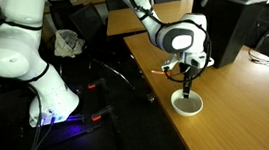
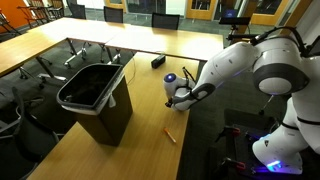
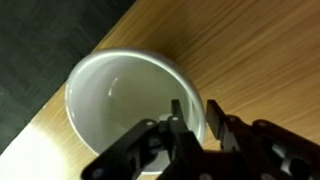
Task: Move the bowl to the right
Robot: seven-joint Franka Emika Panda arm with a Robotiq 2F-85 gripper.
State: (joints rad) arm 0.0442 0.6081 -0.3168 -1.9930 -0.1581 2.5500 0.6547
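Note:
A white bowl (image 1: 187, 104) stands on the wooden table (image 1: 241, 116) close to its edge. In the wrist view the bowl (image 3: 110, 100) is empty and fills the left half. My gripper (image 3: 192, 108) straddles the bowl's rim, one finger inside and one outside, open around the wall. In both exterior views the gripper (image 1: 186, 91) (image 2: 176, 95) reaches down onto the bowl (image 2: 170, 80), which the arm hides in the second.
An orange pen (image 2: 170, 132) (image 1: 158, 71) lies on the table near the bowl. A black waste bin (image 2: 95, 95) stands on the table. A small black object (image 2: 157, 62) lies farther along the table. The table edge (image 3: 60, 100) runs right beside the bowl.

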